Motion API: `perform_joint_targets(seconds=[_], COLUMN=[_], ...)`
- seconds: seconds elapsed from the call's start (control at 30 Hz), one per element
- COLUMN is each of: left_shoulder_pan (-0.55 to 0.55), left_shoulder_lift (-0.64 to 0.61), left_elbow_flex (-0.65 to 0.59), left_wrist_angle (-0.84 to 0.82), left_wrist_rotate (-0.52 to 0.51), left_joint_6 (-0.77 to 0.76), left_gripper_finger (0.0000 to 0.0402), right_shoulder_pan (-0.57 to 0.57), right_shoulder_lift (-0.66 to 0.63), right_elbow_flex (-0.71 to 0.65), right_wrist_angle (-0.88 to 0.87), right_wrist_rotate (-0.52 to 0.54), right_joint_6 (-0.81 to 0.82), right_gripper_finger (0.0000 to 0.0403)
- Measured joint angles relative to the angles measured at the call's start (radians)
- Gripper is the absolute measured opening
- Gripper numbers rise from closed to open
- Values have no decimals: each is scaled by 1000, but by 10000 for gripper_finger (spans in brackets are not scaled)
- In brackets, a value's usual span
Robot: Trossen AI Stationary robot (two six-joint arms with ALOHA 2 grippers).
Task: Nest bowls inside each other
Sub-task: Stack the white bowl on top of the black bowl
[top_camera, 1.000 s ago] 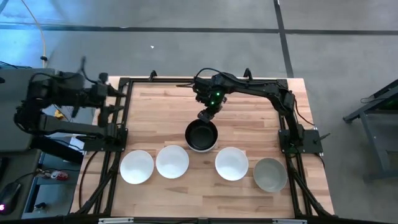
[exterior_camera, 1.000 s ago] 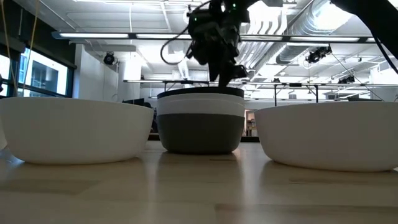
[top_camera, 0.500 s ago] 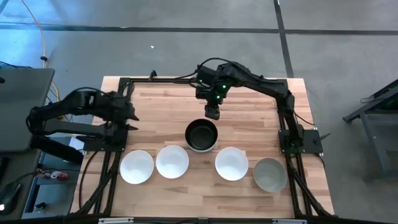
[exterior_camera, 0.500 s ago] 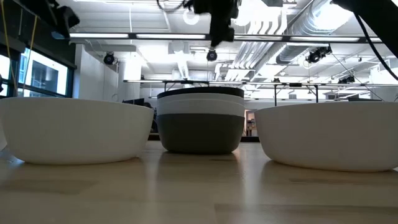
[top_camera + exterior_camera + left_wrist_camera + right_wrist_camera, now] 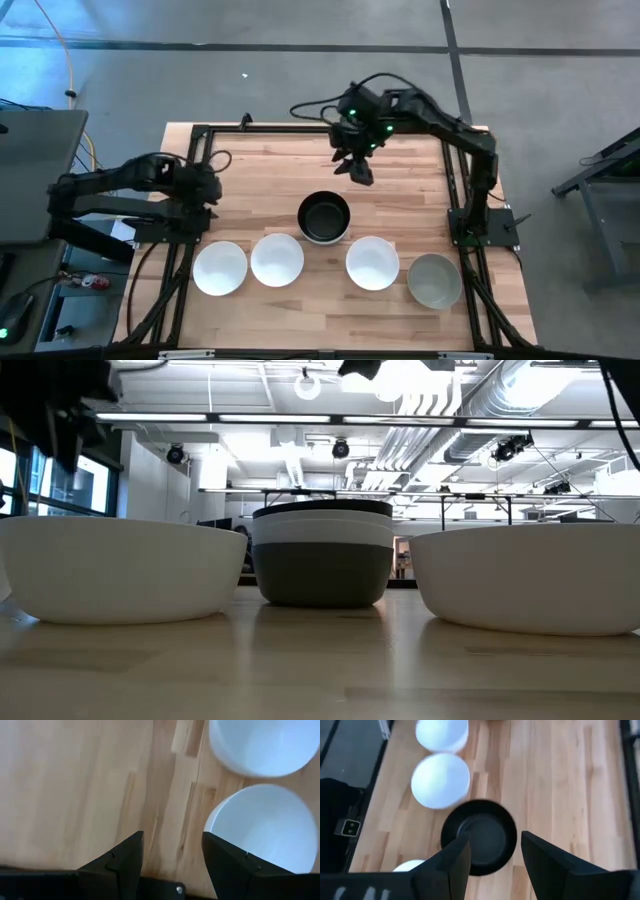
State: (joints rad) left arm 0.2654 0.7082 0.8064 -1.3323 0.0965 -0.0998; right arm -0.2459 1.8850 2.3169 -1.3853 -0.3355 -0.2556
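Pale wood table (image 5: 260,190) carried five bowl positions in the high view. A stack of nested bowls (image 5: 324,218) sat near the middle, its top bowl black inside; the low view showed the stack (image 5: 322,554) banded dark rim, white, then grey below. A row lay nearer the front edge: two white bowls side by side at the left, the outer one (image 5: 220,268) and the inner one (image 5: 277,259), then a third white bowl (image 5: 372,263) and a grey bowl (image 5: 434,281) at the right. All four sat separate from the stack. The right gripper (image 5: 360,169) hung above the table beyond the stack, touching nothing; in the right wrist view its fingers (image 5: 447,865) stood apart with the stack below them. The left gripper (image 5: 207,187) was over the table's left edge, fingers (image 5: 122,860) apart and empty, the two left white bowls ahead. Its height above the wood was hard to judge from these views.
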Motion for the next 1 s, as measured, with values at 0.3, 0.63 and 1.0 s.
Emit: perform_joint_targets(seconds=[0.3,0.63,1.0], left_shoulder_pan=[-48,-176,-369], left_shoulder_lift=[-3,-1,122], left_elbow_flex=[-138,-138,-138], left_wrist_angle=[132,143,230], left_wrist_rotate=[84,78,28], left_joint_6=[-91,-258,-388], left_gripper_finger=[188,188,188], right_shoulder_pan=[0,0,29], right_shoulder_lift=[-159,-337,-434], right_elbow_flex=[-2,-2,-3], right_wrist_angle=[43,59,55], right_wrist_rotate=[-127,-152,-148], right_joint_6=[-65,-30,-7], right_gripper_finger=[145,145,145])
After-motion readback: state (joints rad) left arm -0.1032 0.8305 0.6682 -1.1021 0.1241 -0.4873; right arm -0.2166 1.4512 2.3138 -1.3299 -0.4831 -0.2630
